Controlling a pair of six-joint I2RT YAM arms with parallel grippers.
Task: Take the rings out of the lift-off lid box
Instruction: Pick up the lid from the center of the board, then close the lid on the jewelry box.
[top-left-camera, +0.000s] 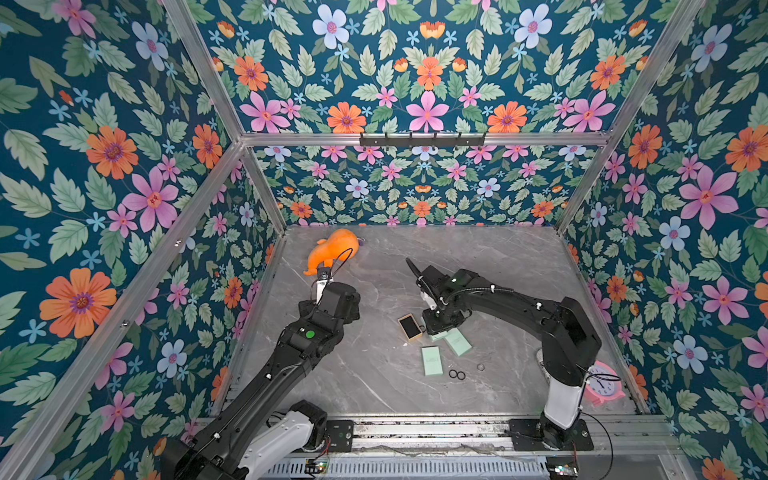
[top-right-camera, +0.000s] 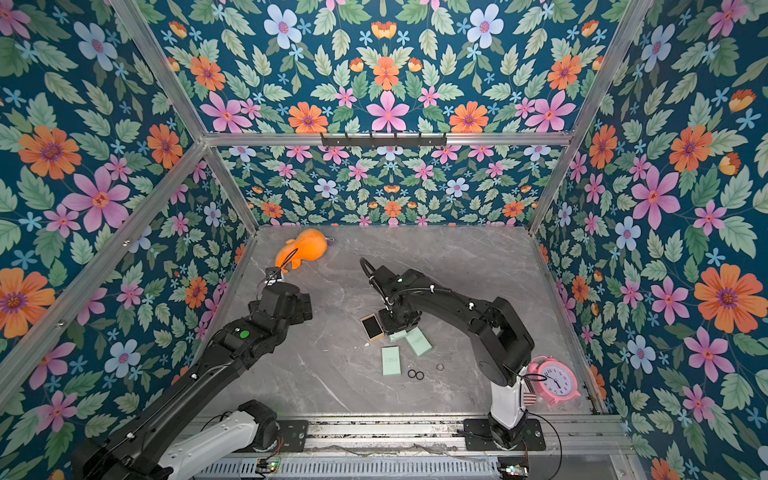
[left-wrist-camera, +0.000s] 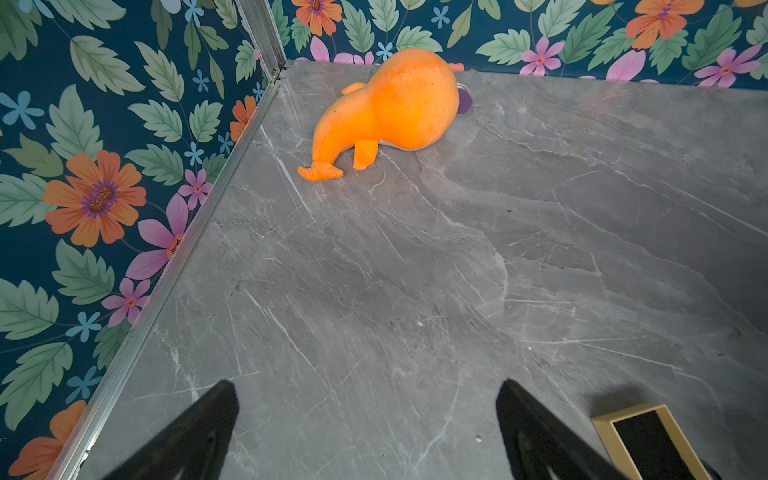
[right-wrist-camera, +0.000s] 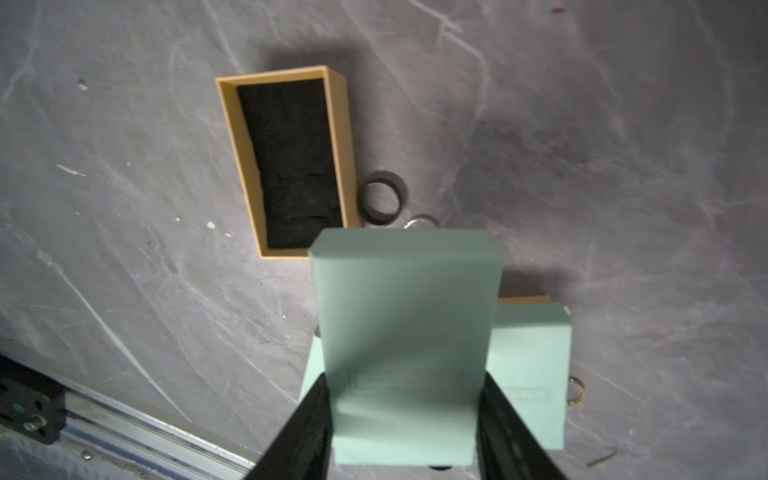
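A grey marble table is seen from above, with two black robot arms reaching in from its near edge. Nearest, beside the right arm's base, stands a pink alarm clock. A little farther in, two black rings lie touching each other on the bare table. A silvery ring lies near them but apart. Just beside the pair lies a flat mint-green box.

Beyond these, the right gripper points down. Its jaws are partway closed and press on both sides of a mint-green piece; lid or base, I cannot tell. In the right wrist view this piece overlaps a second mint-green box, and a small pale ring lies just beside that box. Past the held piece sits an open tan tray lined with black foam. A wide black ring lies against its long wall, next to a half-hidden silvery ring.

Farther back, the left gripper hangs over bare table with its jaws spread wide, holding nothing. Farthest, by the back wall, lies an orange plush toy.
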